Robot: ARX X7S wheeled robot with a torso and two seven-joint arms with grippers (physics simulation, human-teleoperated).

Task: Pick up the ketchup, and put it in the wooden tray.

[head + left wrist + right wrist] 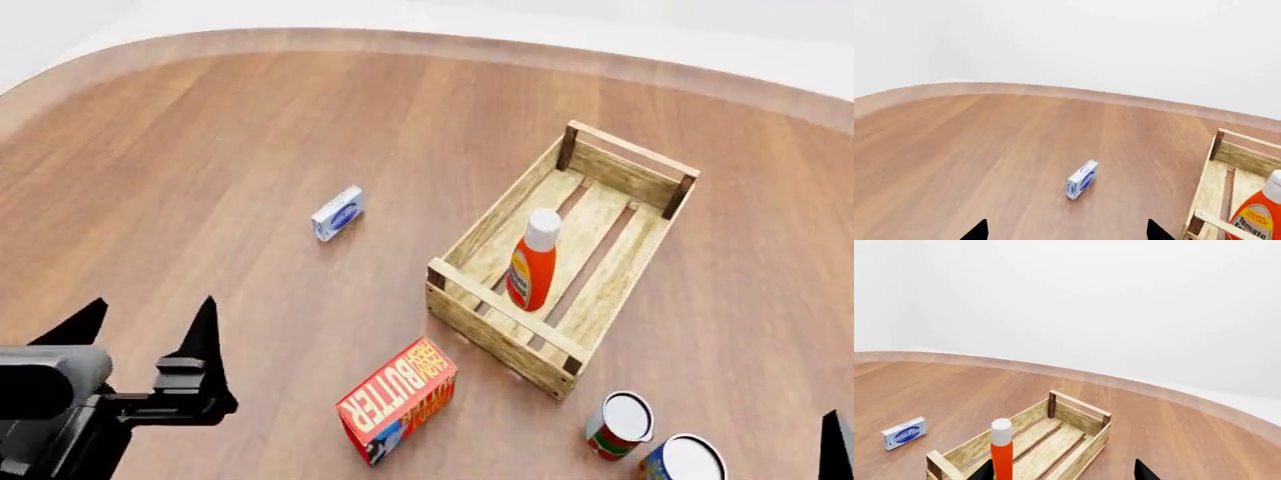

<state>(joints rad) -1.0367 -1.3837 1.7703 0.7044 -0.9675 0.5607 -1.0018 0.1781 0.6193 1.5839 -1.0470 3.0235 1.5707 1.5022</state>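
Upright, the ketchup point(531, 262) stands inside the wooden tray point(497, 334).

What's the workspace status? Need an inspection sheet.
Surface: wooden table, curved far edge.
Job's things: ketchup stands upright inside the wooden tray, cap up.
Clutter: butter box near the tray's front corner; small blue-white box apart on the table; two tin cans near the front edge.
Grippers: left gripper open, empty, clear of everything; right gripper open, empty, only its fingertips showing.
Cables: nothing seen.
Surroundings: plain white backdrop, nothing else seen.
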